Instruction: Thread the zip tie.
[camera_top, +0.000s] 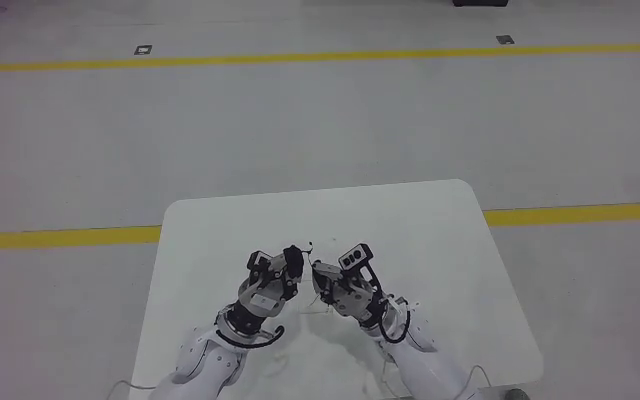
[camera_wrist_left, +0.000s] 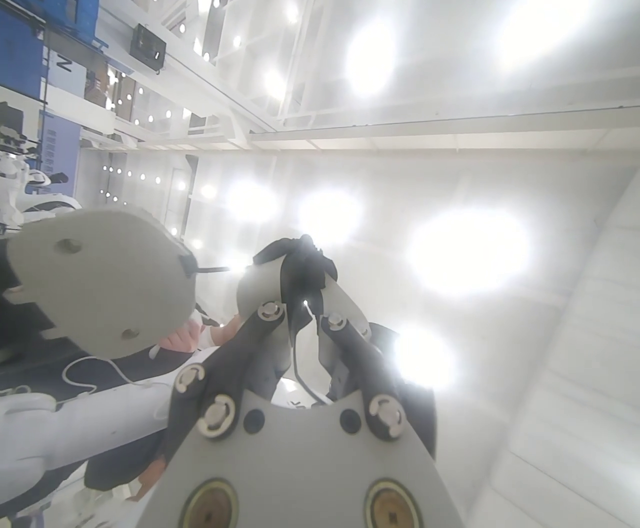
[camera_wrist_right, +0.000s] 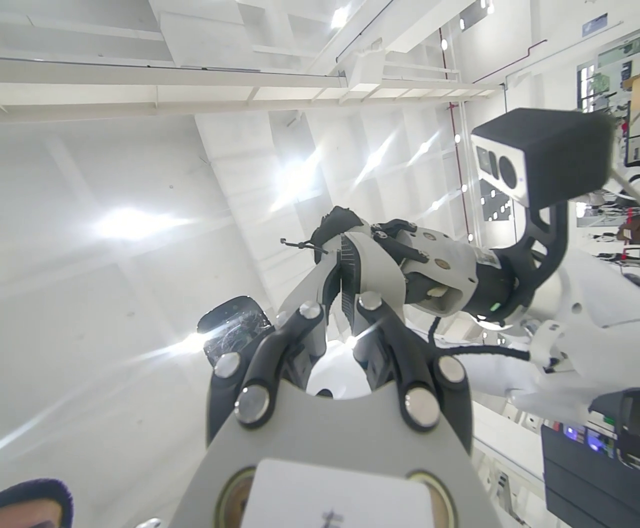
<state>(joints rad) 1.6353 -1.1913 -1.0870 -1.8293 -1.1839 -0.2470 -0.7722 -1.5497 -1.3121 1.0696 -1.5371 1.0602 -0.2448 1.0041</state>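
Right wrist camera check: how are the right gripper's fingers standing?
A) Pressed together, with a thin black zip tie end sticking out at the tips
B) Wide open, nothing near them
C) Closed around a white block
A: in the right wrist view the right gripper has its ribbed pads pressed together, and the thin black zip tie pokes out sideways at the tips.
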